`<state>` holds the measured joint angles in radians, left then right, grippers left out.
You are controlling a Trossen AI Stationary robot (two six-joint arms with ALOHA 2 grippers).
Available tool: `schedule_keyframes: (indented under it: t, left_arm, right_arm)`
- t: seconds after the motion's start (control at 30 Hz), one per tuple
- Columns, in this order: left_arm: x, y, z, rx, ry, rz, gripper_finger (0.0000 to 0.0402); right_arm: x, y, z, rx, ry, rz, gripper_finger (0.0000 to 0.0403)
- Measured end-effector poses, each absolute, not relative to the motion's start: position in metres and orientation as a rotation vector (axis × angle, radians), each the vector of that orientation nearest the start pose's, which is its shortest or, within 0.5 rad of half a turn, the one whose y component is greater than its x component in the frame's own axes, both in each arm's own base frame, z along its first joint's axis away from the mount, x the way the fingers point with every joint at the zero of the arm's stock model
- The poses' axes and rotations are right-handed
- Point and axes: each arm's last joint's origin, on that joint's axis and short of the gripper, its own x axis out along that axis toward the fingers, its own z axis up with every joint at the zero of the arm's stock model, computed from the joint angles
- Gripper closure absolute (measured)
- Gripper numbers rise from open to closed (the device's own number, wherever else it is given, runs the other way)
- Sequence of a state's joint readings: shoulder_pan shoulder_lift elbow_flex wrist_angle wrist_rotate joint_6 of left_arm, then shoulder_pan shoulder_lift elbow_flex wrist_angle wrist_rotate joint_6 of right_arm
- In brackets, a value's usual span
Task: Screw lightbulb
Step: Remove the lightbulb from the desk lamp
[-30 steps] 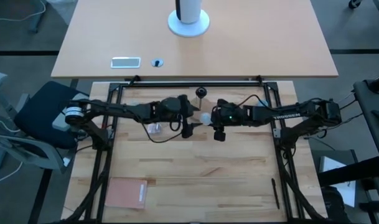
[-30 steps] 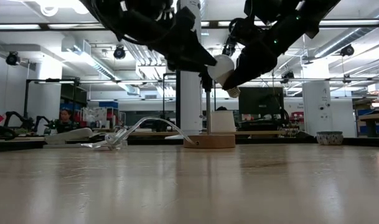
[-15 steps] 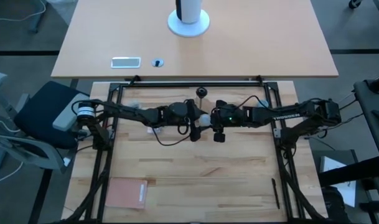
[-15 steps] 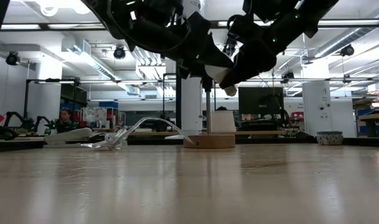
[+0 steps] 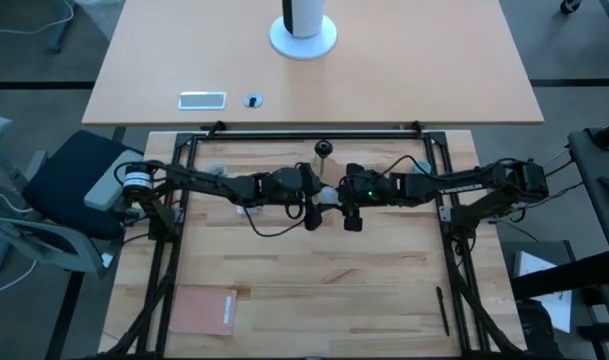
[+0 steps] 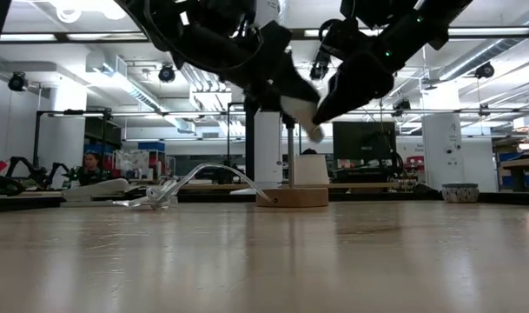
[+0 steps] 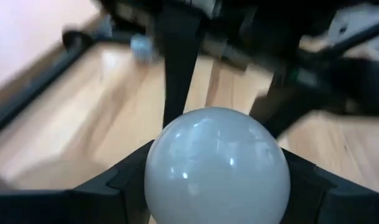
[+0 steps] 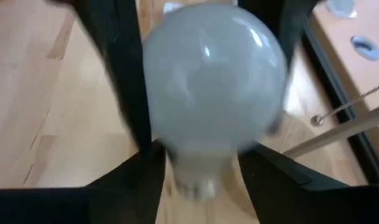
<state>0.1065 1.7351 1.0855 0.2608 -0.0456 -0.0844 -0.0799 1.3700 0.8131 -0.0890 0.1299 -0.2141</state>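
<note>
Wooden bench point(image 5: 314, 270) below, the lightbulb point(image 5: 328, 193) hangs in the air just in front of the socket stem point(image 5: 324, 150), pinched between the left pincer point(image 5: 314, 195) and right pincer point(image 5: 342, 195), both closed on its globe. Two grips at once (a handover, I judge) risk a drop or crack if either pulls or loosens early.

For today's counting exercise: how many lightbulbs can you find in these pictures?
1. The lightbulb is in the air above the middle of the table, between the left end effector and the right end effector. None other shows.
</note>
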Motion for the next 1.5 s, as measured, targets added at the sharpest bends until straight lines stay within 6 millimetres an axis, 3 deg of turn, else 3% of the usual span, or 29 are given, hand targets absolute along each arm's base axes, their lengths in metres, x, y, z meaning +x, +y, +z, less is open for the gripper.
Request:
schedule_keyframes:
  t: [0.2, 0.43, 0.6, 0.83, 1.13, 1.5]
  left_arm:
    - [0.352, 0.036, 0.226, -0.175, 0.680, 0.194, 0.0164]
    - [0.307, 0.006, 0.212, -0.285, 1.133, 0.247, 0.0163]
    - [0.303, -0.008, 0.203, -0.186, 1.134, 0.350, 0.0162]
    - [0.291, -0.007, 0.195, -0.292, 1.212, 0.503, 0.0162]
    - [0.282, -0.008, 0.177, -0.311, 1.211, 0.530, 0.0161]
    - [0.283, -0.008, 0.180, -0.236, 1.148, 0.506, 0.0161]
  right_arm:
    - [0.272, -0.026, 0.224, -0.178, 0.751, -0.140, 0.0186]
    - [0.269, -0.025, 0.226, -0.168, 0.760, -0.142, 0.0186]
    - [0.269, -0.025, 0.226, -0.164, 0.757, -0.144, 0.0192]
    - [0.269, -0.026, 0.226, -0.154, 0.756, -0.149, 0.0183]
    - [0.269, -0.026, 0.227, -0.150, 0.752, -0.151, 0.0192]
    - [0.269, -0.026, 0.226, -0.143, 0.754, -0.153, 0.0189]
